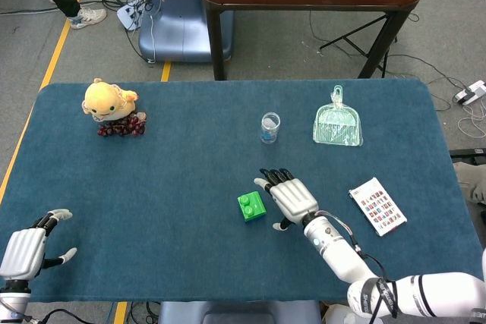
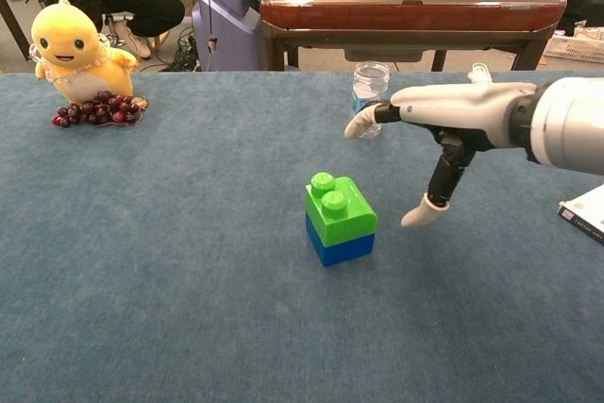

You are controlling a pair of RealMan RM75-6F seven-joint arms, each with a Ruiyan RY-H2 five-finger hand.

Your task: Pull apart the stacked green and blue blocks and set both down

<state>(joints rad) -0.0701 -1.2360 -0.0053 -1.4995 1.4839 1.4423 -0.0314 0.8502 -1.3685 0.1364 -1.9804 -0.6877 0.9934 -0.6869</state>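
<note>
blocks: green block (image 2: 339,207) stacked on blue block (image 2: 340,245), centre of chest view, on table (image 1: 190,187), untouched
right hand (image 1: 289,196): just right of stack, fingers spread, thumb down, holds nothing
left hand (image 1: 24,250): lower left of head view, far off, fingers apart, empty
step: reach & grasp
tip: close thumb + fingers on green only, above the seam; likely needs left to pin blue
risk: stack may tip or slide if nudged

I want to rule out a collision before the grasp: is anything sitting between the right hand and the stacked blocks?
Nothing visible. The right hand is open beside the green block stacked on the blue block, with only bare table cloth in the gap. The water bottle stands farther back, behind the hand.
</note>
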